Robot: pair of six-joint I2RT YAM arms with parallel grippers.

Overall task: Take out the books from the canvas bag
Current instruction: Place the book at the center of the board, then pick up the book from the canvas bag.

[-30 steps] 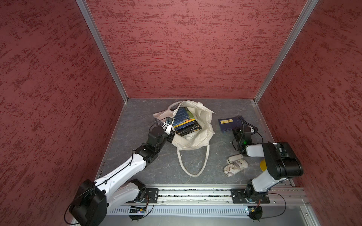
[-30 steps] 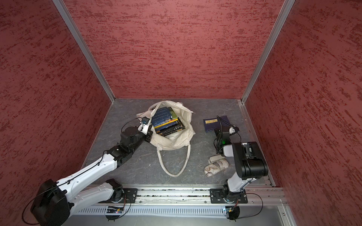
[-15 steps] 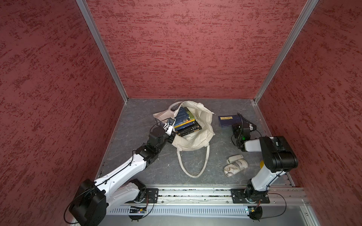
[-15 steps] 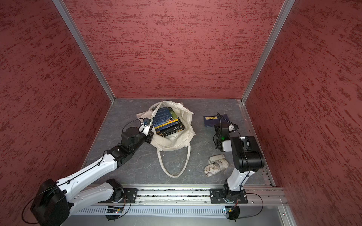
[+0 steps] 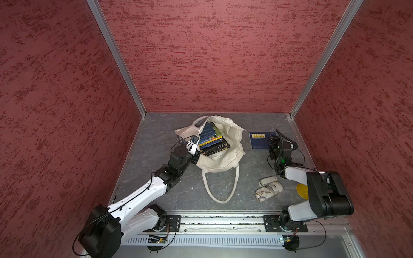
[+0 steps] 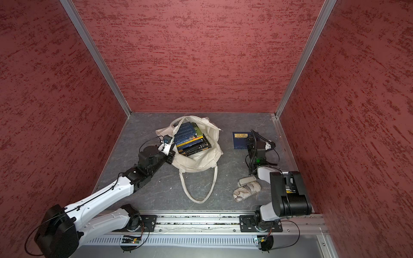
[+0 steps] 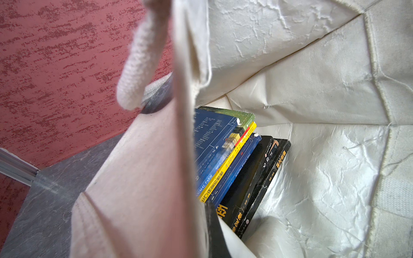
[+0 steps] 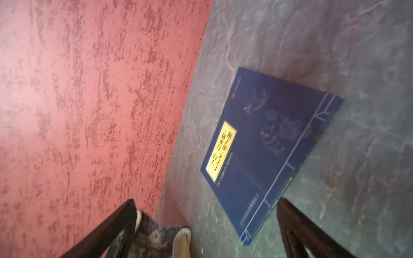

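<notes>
Right gripper (image 8: 206, 201) spread wide, empty, above blue book (image 5: 259, 139) lying flat right of bag (image 5: 232, 138). Left gripper (image 5: 196, 156) pinched shut on bag rim, mouth open. Judgement: lift right straight up clear of cover, then reach in for top book. Bag contains books (image 5: 212, 140): several, slanted stack.

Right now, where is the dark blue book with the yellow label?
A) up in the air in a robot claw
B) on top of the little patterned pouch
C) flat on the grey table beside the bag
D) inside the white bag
C: the blue book lies flat on the grey table, outside the canvas bag, and the right gripper stands open near its edge.
</notes>
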